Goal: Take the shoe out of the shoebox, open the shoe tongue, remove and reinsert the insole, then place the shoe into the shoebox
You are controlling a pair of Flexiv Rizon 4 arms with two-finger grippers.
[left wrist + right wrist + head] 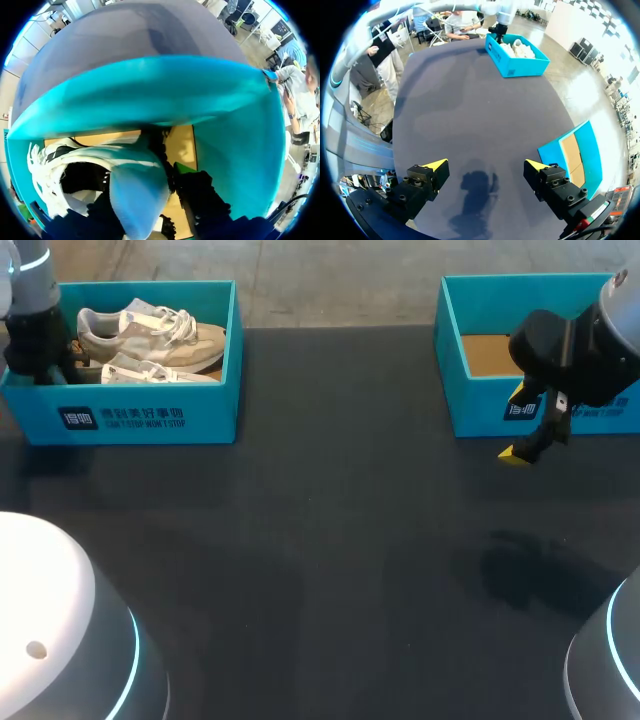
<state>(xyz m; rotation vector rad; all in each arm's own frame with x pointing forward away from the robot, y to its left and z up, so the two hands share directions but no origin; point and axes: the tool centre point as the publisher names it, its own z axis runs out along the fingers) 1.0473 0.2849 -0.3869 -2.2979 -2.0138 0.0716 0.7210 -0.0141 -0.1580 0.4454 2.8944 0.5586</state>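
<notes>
A beige and white shoe lies in the teal shoebox at the table's far left, with a second pale shoe in front of it. My left gripper reaches down into that box at the shoe's heel end. In the left wrist view the shoe has its pale heel between the dark fingers of the left gripper, which is shut on it, close to the box wall. My right gripper hangs open and empty above the table; the right wrist view shows this gripper over bare table.
A second teal box with a brown cardboard floor stands at the far right, just behind my right gripper; it shows beside the right fingers as the teal box. The far shoebox lies across the dark table.
</notes>
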